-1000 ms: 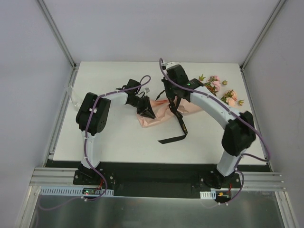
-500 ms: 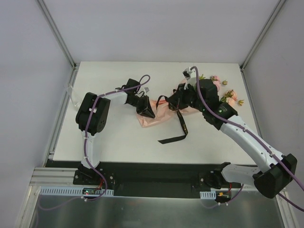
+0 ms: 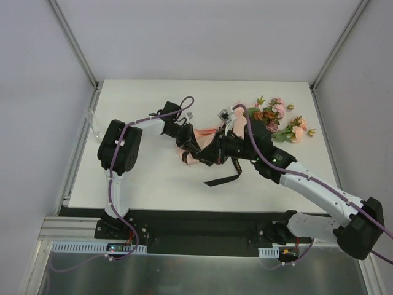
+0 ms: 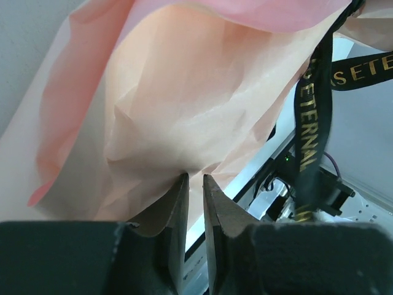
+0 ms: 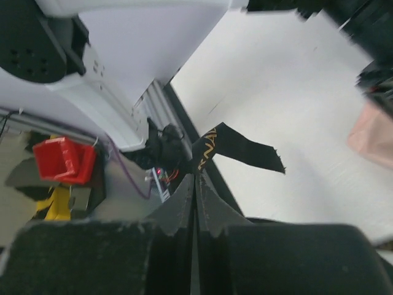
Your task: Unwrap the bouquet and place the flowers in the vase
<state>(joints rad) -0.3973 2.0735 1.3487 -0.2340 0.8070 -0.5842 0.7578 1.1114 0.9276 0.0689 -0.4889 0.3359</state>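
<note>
Since the top camera only shows me the backs of both wrists, I'm going by the wrist cams for the grips.

The left gripper [image 4: 194,178] has its fingers nearly together with just a thin slit between them. A fold of the pink paper [image 4: 184,104] is nipped right at the tips. The rest of the sheet billows up over the fingers and fills most of that view. A black ribbon [image 4: 307,141] with gold lettering hangs in a strip just beside the paper.

The right gripper [image 5: 195,179] is pressed fully together with no gap that I can see. The ribbon comes straight out from between its tips, so it's pinching the ribbon. One frayed end of it sticks out past the fingers.

From above, both grippers sit at the paper, the right one on its near side and just beside the left one. The ribbon's loose tail trails off the near side of the paper onto the table [image 3: 153,184].

The flowers [image 3: 276,115] lie past the paper's right end, with the blooms pointing away from it. The right arm covers the stems there, so I can't tell whether they touch the paper.

Well apart from the paper on its left side there's a faint clear shape that I take for the vase [image 3: 94,125], but it's hard to make out.
</note>
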